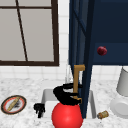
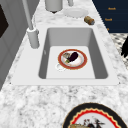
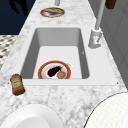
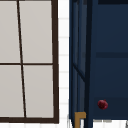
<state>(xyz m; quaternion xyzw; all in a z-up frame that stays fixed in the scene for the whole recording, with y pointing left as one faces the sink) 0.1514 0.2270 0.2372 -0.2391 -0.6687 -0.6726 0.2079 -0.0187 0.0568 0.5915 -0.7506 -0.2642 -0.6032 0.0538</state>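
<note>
a red ball [image 1: 67, 116] is seen nearest in the front view, low before the sink [image 1: 47, 96]. just above it the right hand [image 1: 65, 96] is curled round the brass handle [image 1: 76, 82] of an open dark blue cabinet door [image 1: 86, 60], which is seen edge-on and hides part of the basin. the left hand [image 1: 39, 109] is seen at the sink's front left corner with its fingers curled, nothing held.

on the counter [image 1: 27, 86] two patterned plates are counted: one at the left [image 1: 13, 104], and one inside the basin [image 2: 72, 59] with a dark eggplant [image 2: 73, 56] lying on it. one small brown jar [image 1: 103, 114] lies on its side just right of the sink, one plain white plate [image 1: 120, 106] is set beyond it, and one grey container [image 1: 123, 82] stands behind that.

farther back the faucet [image 3: 96, 37] is mounted at the sink's rear edge. inside the blue cabinet one dark red round thing [image 1: 102, 50] rests on a shelf. a window [image 1: 27, 32] with a dark frame is set in the wall at the left.
</note>
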